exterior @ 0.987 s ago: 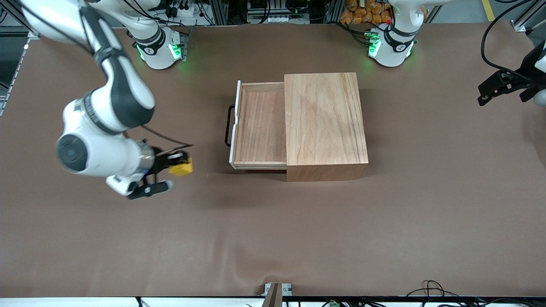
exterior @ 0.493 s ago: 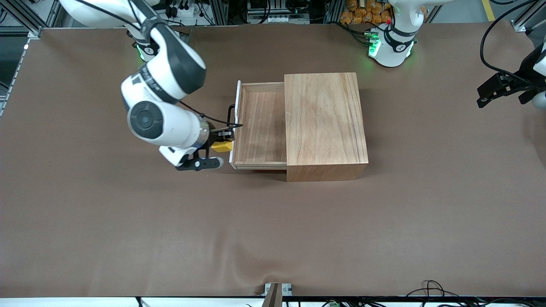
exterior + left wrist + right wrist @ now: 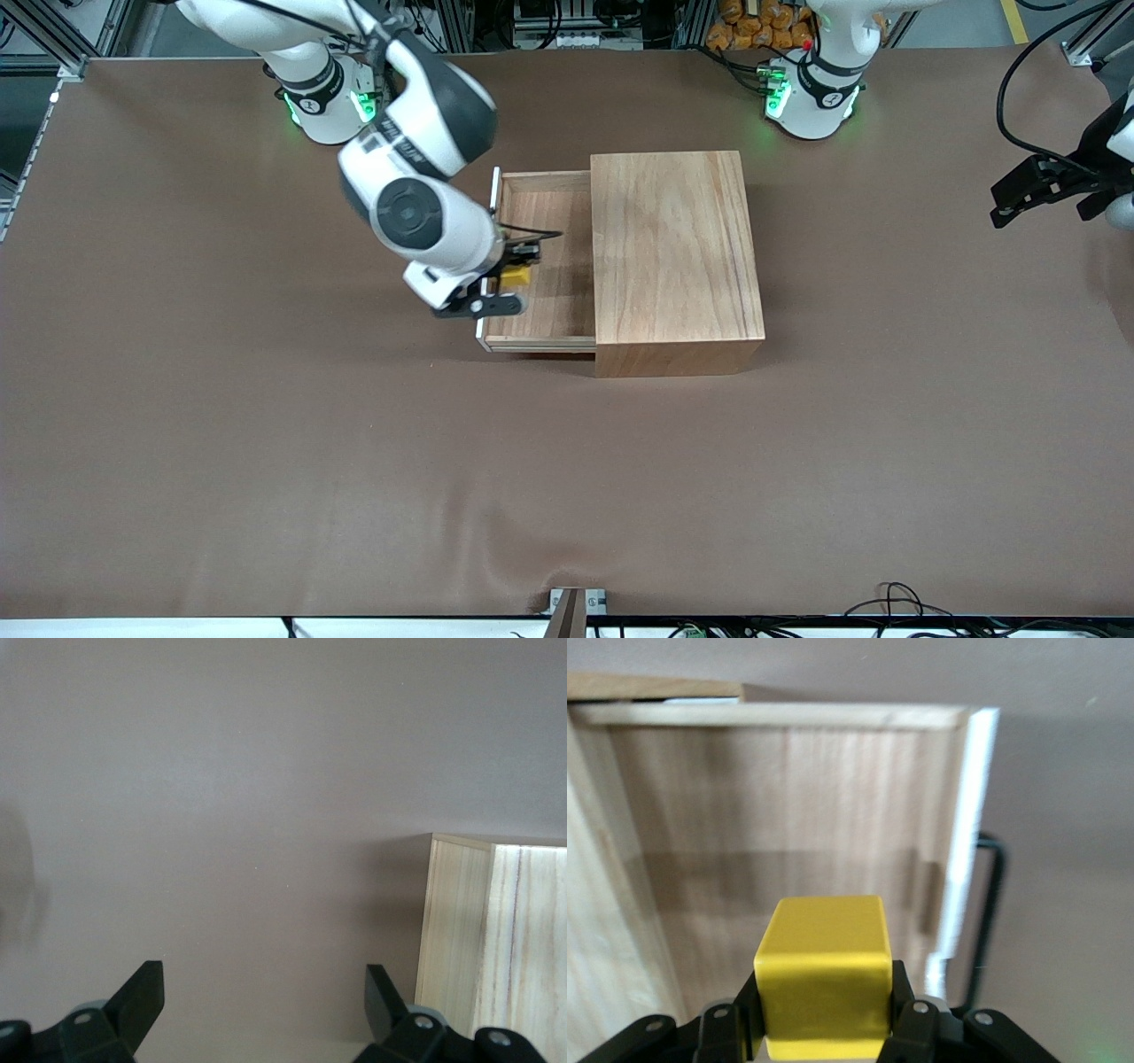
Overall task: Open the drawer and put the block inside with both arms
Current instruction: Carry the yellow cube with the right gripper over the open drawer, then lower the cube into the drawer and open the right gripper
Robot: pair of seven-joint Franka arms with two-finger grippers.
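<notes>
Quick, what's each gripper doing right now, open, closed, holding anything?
Right gripper: shut on the yellow block, over the open drawer.
Left gripper: open, holding nothing, waiting over the table beside the wooden box.

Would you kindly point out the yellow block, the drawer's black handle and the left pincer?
block (image 3: 824, 970), right wrist view, middle of its yellow face.
drawer handle (image 3: 990, 904), right wrist view, on the black wire.
left pincer (image 3: 264, 999), left wrist view, midway between its spread fingertips.

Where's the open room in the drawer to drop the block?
The drawer floor is bare between its white front and the wooden box. The right gripper holds the block over it, crowding only the front edge. The left gripper waits aside.
</notes>
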